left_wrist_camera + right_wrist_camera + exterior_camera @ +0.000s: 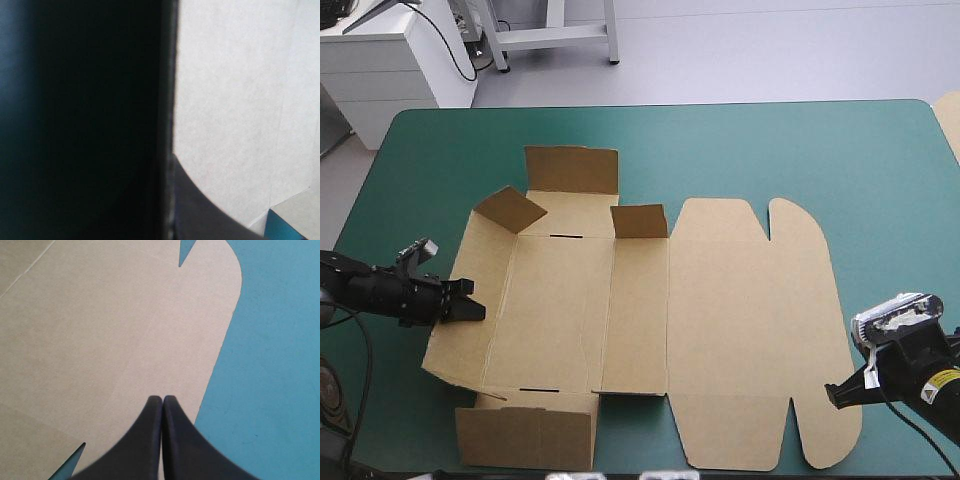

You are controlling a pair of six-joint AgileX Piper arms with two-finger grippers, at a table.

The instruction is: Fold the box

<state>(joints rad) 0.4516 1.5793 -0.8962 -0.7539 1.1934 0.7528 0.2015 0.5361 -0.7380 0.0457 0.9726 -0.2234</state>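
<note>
Box (720, 330) lies opened out on the teal-green cover (880, 170). Its long axis runs from the left gripper (475, 305) across to the right gripper (831, 397), with the rounded lid flaps pointing at the right one. Left gripper is clamped on the end wall nearest it, the sheet between its fingers and the wall tilted up. Right gripper is clenched on nothing, its tips just over the lid's rounded edge.

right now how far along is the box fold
Done: the brown cardboard box sheet has its left wall and two flaps tilted up. In hand: the left end effector is at that wall's edge. Left: other walls and lid lie flat; the right end effector, shut, holds nothing.
</note>
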